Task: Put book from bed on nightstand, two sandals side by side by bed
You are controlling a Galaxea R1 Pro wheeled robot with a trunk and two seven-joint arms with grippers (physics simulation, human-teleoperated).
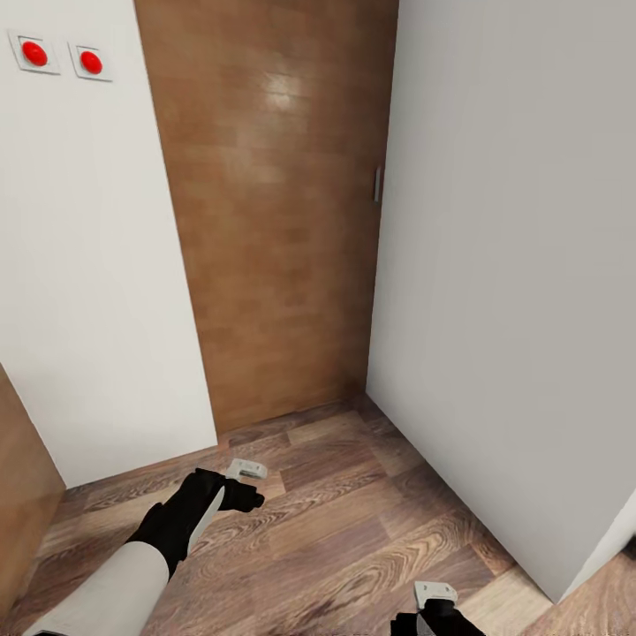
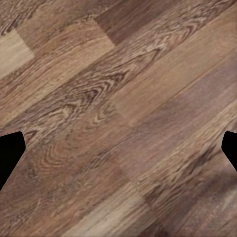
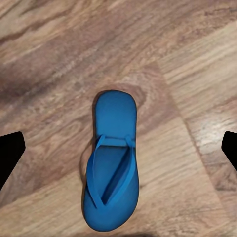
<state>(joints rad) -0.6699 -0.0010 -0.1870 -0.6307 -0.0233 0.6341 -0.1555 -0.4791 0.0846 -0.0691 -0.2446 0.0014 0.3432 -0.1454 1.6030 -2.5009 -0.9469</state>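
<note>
Right wrist view — sandal (image 3: 112, 165) on floor (image 3: 49, 74), wholly in frame; both pincers spread.

From my seat the head view is bright and evenly lit, with no visible lamp; the white wall (image 1: 88, 291) at frame left and the white panel (image 1: 521, 291) at right render flat and almost shadeless. A soft glare patch sits high on the brown door (image 1: 278, 93), upper centre. The plank floor (image 1: 353, 521) shows a pale sheen at lower right. Both wrist views look slightly soft, grain smeared. In the right wrist view the blue sandal (image 3: 112, 163) casts a faint shadow along its left edge
</note>
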